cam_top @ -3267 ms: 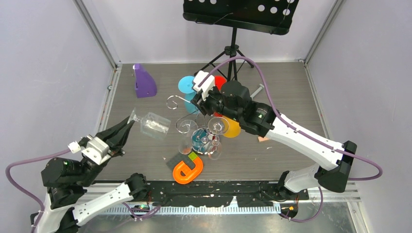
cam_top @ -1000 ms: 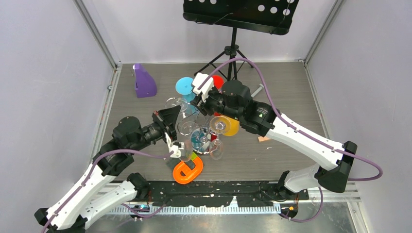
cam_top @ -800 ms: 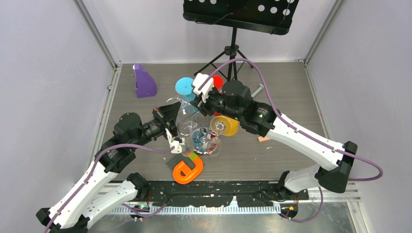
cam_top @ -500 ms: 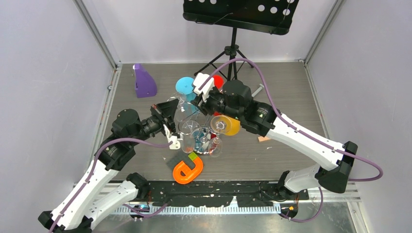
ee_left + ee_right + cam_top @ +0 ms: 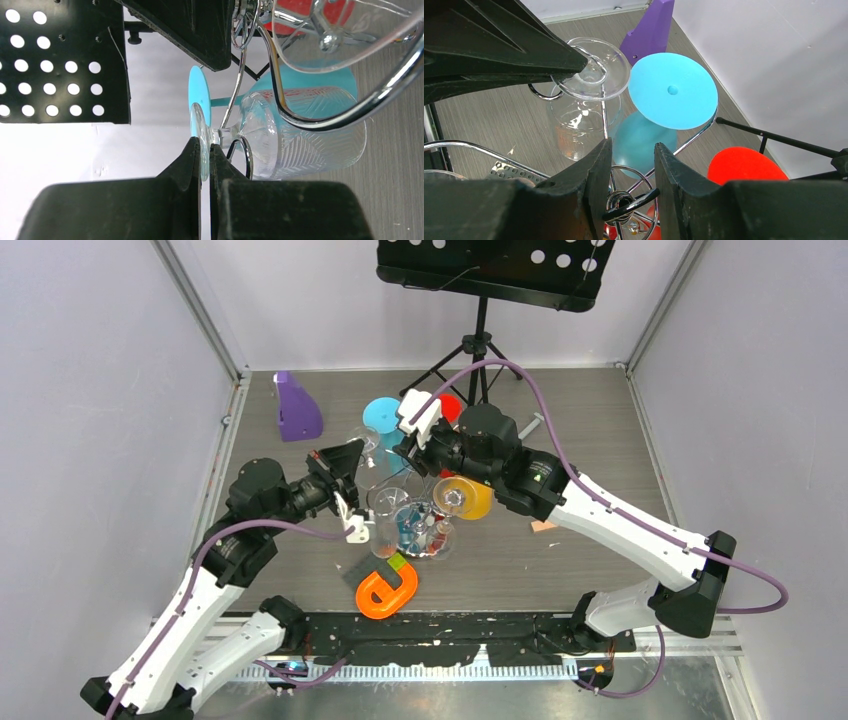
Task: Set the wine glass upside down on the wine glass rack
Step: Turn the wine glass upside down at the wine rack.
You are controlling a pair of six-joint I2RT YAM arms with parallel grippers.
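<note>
The clear wine glass [image 5: 593, 75] hangs foot up and bowl down; its ribbed bowl [image 5: 300, 135] shows in the left wrist view. My left gripper [image 5: 205, 145] is shut on the rim of its foot, left of the wine glass rack [image 5: 425, 535]. A curled chrome arm [image 5: 246, 156] of the rack lies right by the stem under the foot. My right gripper [image 5: 631, 145] is closed on the rack's top ring [image 5: 631, 202], which spans the gap between both fingers. In the top view the left gripper [image 5: 352, 455] and the right gripper [image 5: 408, 452] face each other over the rack.
A blue glass [image 5: 672, 90], a red one [image 5: 746, 165] and an orange one [image 5: 472, 498] hang on the rack. A purple block [image 5: 296, 408] stands back left, a black music stand [image 5: 490, 270] behind, and an orange piece [image 5: 385, 590] in front.
My left arm has carried the clear glass away from the near edge and right, to the rack's left side. The right arm has stayed still on the rack's top.
</note>
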